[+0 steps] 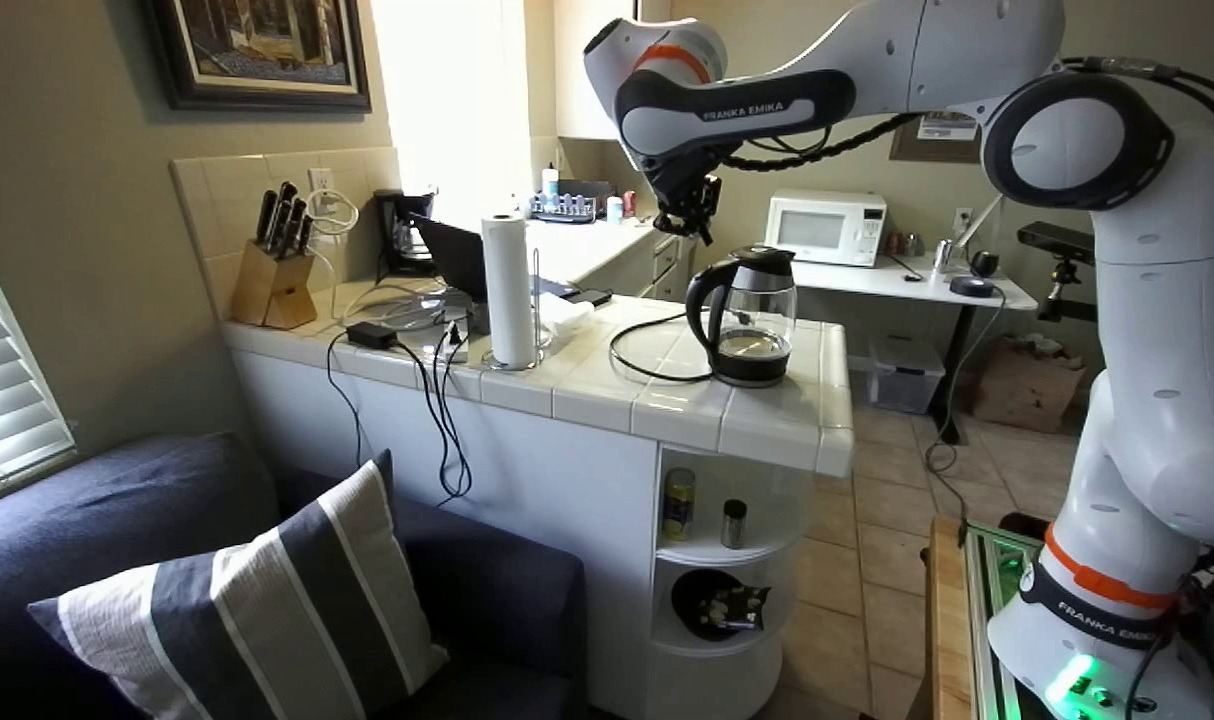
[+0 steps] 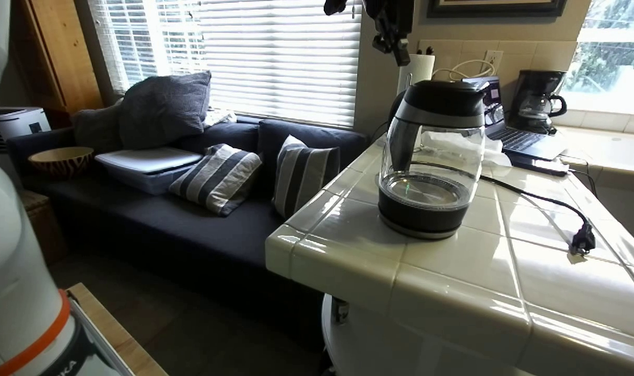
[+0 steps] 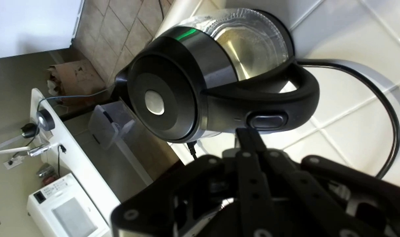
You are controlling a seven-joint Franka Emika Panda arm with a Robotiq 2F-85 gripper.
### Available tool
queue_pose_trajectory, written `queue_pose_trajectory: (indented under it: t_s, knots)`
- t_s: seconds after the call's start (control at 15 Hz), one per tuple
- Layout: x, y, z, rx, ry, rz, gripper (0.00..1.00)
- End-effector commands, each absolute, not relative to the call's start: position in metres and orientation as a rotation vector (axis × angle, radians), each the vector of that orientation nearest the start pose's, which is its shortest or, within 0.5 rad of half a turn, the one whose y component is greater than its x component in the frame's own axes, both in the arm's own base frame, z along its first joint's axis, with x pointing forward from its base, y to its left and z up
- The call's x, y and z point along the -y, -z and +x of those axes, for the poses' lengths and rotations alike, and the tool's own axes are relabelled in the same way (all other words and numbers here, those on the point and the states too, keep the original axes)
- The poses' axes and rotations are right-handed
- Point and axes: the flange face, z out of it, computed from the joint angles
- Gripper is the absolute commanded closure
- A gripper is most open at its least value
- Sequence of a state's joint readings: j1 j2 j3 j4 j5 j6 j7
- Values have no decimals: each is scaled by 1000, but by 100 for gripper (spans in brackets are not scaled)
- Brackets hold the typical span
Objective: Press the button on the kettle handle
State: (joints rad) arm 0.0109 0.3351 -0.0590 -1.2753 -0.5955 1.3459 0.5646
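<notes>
The kettle (image 1: 755, 318) stands near a corner of the bench (image 1: 587, 380), close to both edges. The clenched hand (image 3: 248, 132) grips nothing, hovering over the kettle handle (image 3: 279, 104), short of its button (image 3: 267, 120). The glass should be light, breakable and apt to slide: press gently, taking hold only by the stiff handle.

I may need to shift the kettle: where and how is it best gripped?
Probably across the handle below its button, from the side of the paper towel roll: the kettle stands upright, the handle juts that way, and a gap parts it from the glass body.
</notes>
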Motion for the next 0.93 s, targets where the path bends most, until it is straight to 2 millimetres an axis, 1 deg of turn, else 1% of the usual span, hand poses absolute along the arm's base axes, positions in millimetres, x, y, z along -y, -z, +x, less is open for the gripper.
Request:
queue_pose_trajectory:
  t_s: [0.0,0.4,0.87]
  knots:
    - [99,-550,627,824,178,2335,100]
    - [107,-528,632,817,226,2319,100]
    - [119,-521,633,833,239,2316,100]
